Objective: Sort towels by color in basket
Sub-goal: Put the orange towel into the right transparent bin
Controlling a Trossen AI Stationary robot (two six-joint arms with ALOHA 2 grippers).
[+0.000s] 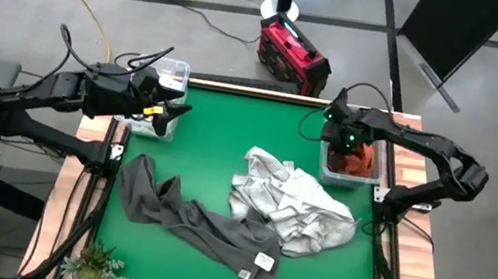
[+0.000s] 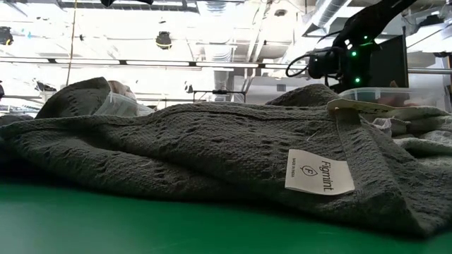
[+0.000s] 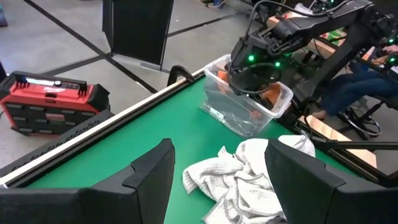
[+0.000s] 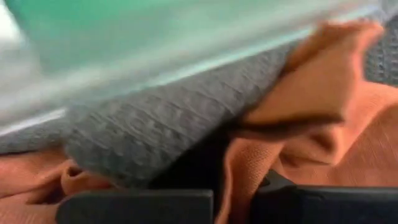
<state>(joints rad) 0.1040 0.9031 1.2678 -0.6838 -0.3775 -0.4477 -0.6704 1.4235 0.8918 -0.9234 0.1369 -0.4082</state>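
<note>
My right gripper [image 1: 351, 157] reaches down into the clear bin [image 1: 376, 177] at the table's right edge, shut on the rust orange towel [image 4: 323, 93]; a dark grey towel [image 4: 168, 140] lies in the bin beside it. My left gripper [image 1: 165, 113] is open and holds nothing; it hovers by the clear bin [image 1: 171, 73] at the table's far left corner. A long dark grey towel [image 1: 200, 221] lies crumpled on the green mat near the front. A heap of white, checked and light grey towels [image 1: 291, 205] lies right of centre. My right gripper pinches a fold of the rust orange towel [image 4: 239, 177] between its two fingers [image 4: 143, 208], coming from above into the bin. The rest of the towel lies bunched in the bin around the fingers, slack.
A red and black case [image 1: 292, 53] and cables lie on the floor beyond the far edge. A small plant [image 1: 96, 266] stands at the near left corner. Bare green mat [image 1: 221, 125] spreads between the two bins. In the low view the dark grey towel's label [image 2: 319, 173] faces the camera.
</note>
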